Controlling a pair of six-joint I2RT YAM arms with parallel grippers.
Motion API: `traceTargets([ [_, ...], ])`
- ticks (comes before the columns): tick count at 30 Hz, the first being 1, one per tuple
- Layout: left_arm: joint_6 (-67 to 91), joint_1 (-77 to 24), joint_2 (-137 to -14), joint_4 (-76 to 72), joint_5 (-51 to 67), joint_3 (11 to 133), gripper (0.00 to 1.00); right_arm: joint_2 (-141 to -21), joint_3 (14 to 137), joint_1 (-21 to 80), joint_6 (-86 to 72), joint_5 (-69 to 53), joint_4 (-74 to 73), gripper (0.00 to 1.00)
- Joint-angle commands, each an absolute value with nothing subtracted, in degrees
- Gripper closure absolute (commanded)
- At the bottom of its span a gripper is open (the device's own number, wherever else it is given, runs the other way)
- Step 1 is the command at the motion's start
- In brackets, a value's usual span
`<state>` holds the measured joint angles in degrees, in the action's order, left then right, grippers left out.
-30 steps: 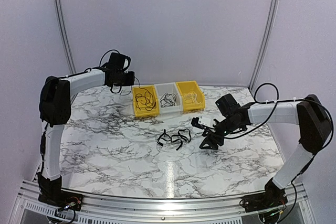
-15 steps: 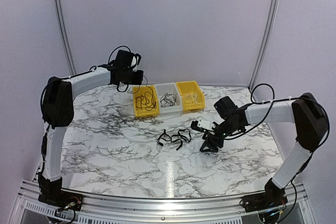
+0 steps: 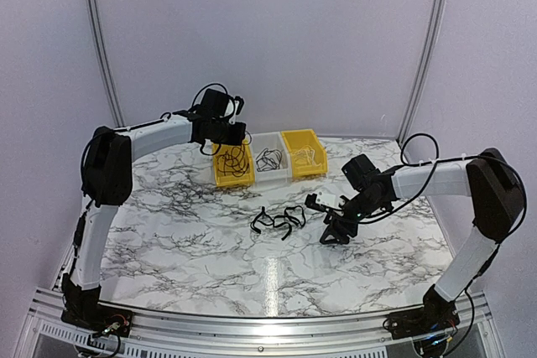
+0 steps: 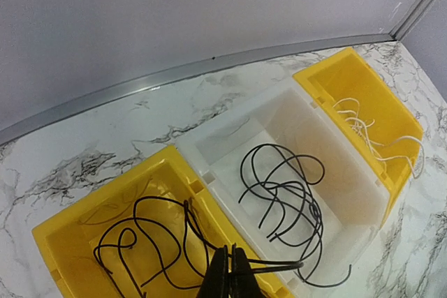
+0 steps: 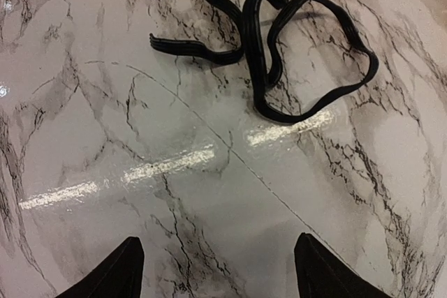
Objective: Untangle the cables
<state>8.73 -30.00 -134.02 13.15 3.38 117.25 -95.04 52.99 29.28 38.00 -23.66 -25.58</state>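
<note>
A loose tangle of black cables (image 3: 279, 220) (image 5: 279, 26) lies on the marble table, near its middle. My right gripper (image 3: 331, 225) (image 5: 220, 277) hovers low just right of the tangle, open and empty, with bare table between its fingertips (image 5: 115, 270). My left gripper (image 3: 225, 142) (image 4: 230, 266) hangs over the left yellow bin (image 3: 220, 179) (image 4: 105, 192), shut on a thin black cable (image 4: 167, 242). That cable trails into the bin, and its end (image 4: 297, 264) pokes toward the white bin.
Three bins stand in a row at the back. The middle white bin (image 3: 268, 142) (image 4: 230, 134) holds a coiled black cable (image 4: 286, 193). The right yellow bin (image 3: 315, 167) (image 4: 363, 82) holds pale cables (image 4: 370, 127). A wall rises close behind them.
My left arm has swung right, from behind and left of the bins to above the left yellow bin, still shut. The right gripper stayed almost still.
</note>
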Motion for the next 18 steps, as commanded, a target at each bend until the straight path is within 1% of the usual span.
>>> traceTargets([
  [1,11.81,-29.36,-135.06,13.10,2.18,115.27,1.00,-96.00,54.67,29.00,38.58,-23.51,-26.44,0.26],
  [3,12.88,-29.28,-135.32,13.16,0.81,114.99,1.00,-96.30,54.82,29.00,38.68,-23.51,-26.61,0.26],
  [7,17.15,-28.95,-135.29,13.72,-8.16,113.90,1.00,-96.59,55.02,29.00,38.76,-23.78,-26.96,0.26],
  [9,18.40,-28.75,-135.42,14.28,-10.52,113.89,1.00,-96.56,55.07,29.00,38.85,-23.92,-27.10,0.25],
  [13,20.10,-28.23,-136.04,15.74,-10.07,114.76,0.90,-96.42,55.11,29.00,38.94,-24.02,-27.24,0.25],
  [18,19.91,-28.15,-134.08,16.23,-9.10,114.05,0.69,-96.42,55.50,29.00,39.08,-24.45,-27.57,0.25],
])
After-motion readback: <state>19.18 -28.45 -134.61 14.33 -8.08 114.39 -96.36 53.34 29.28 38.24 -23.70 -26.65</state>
